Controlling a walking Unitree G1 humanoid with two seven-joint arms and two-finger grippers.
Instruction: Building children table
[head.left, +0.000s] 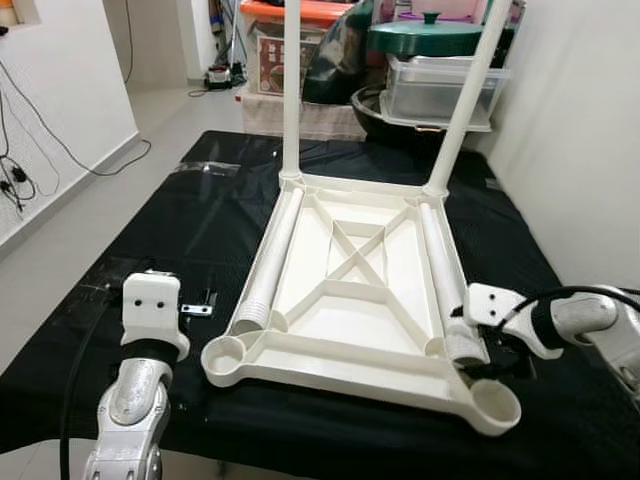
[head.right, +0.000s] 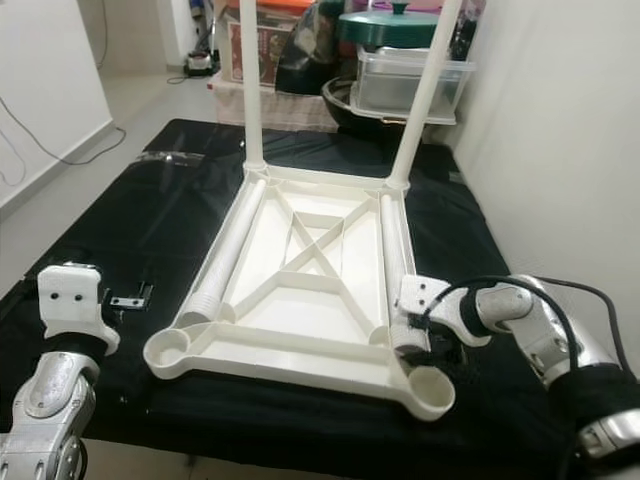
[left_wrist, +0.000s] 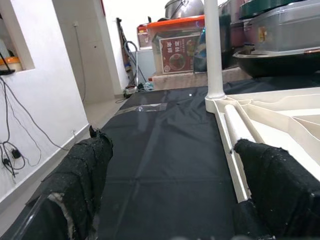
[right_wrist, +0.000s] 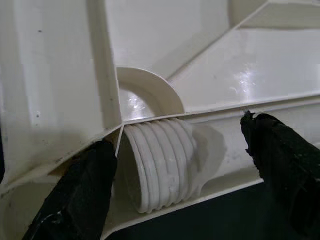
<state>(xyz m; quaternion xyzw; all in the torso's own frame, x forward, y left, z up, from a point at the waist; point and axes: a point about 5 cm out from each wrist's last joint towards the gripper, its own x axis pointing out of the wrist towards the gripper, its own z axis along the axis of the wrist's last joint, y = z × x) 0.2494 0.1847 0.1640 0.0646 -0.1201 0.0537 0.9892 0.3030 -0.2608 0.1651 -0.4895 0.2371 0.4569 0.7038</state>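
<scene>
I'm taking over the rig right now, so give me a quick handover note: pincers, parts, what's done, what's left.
Right pincer: open around the threaded end of the loose leg lying along the tabletop's right side.
Left pincer: open, beside the tabletop's near-left corner.
Tabletop: upside down on the black cloth.
Done: two far legs standing in their sockets.
Left: two near sockets empty; second loose leg lies along the left side.

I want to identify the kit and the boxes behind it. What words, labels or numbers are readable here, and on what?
Nothing can be read.
Red label on the orange-lidded box: has characters and a picture, too blurred to read.
Small label on the grey tub: too small.
White table top: no visible markings.
</scene>
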